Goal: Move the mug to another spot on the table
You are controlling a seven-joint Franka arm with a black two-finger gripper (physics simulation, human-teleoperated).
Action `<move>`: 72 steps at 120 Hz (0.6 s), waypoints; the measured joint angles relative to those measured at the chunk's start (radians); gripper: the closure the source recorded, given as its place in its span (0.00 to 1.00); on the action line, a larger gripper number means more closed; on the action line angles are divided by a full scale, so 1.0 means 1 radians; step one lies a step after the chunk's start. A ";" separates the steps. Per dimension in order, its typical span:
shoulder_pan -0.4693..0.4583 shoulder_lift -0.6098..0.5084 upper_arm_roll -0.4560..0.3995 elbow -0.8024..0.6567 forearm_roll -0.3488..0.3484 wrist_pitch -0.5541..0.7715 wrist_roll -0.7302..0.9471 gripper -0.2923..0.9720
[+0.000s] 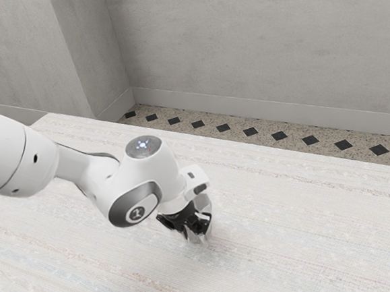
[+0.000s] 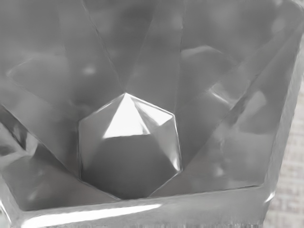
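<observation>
the black two-finger gripper (image 1: pixel 193 228) reaches down onto the shiny grey faceted mug (image 1: pixel 204 213), which stands on the pale wood-grain table (image 1: pixel 310 231) near its middle. the wrist view looks straight into the mug's hollow (image 2: pixel 128 142). whether the jaws clamp it, i cannot tell.

Exterior camera looks down across the table (image 1: pixel 310 238) from the side; wrist camera, very near, faces into the shared mug (image 1: pixel 206 210) (image 2: pixel 128 142)

Glossy, mirror-smooth grey mug (image 2: pixel 128 156), matt pale streaked table (image 1: pixel 310 231)
</observation>
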 joint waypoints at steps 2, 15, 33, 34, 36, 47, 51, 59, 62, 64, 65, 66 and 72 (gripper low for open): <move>0.000 0.000 0.001 0.001 0.007 0.002 0.000 0.68; -0.001 -0.004 0.004 0.012 0.053 0.010 -0.002 0.71; -0.002 -0.011 0.033 0.026 0.114 0.016 -0.006 0.76; -0.003 -0.011 0.036 0.026 0.118 0.017 -0.007 0.76; -0.003 -0.012 0.042 0.028 0.125 0.018 -0.008 0.77; -0.001 -0.019 0.068 0.030 0.166 0.025 -0.011 0.79; -0.002 -0.020 0.082 0.028 0.180 0.032 -0.013 0.79; 0.014 -0.021 0.106 0.022 0.215 0.052 -0.015 0.81; 0.023 -0.022 0.109 0.017 0.226 0.059 -0.017 0.81; 0.030 -0.025 0.111 0.011 0.231 0.062 -0.018 0.82; 0.033 -0.026 0.112 0.008 0.234 0.064 -0.018 0.82; 0.036 -0.029 0.113 0.004 0.236 0.066 -0.019 0.82; 0.053 -0.045 0.115 -0.025 0.245 0.074 -0.021 0.83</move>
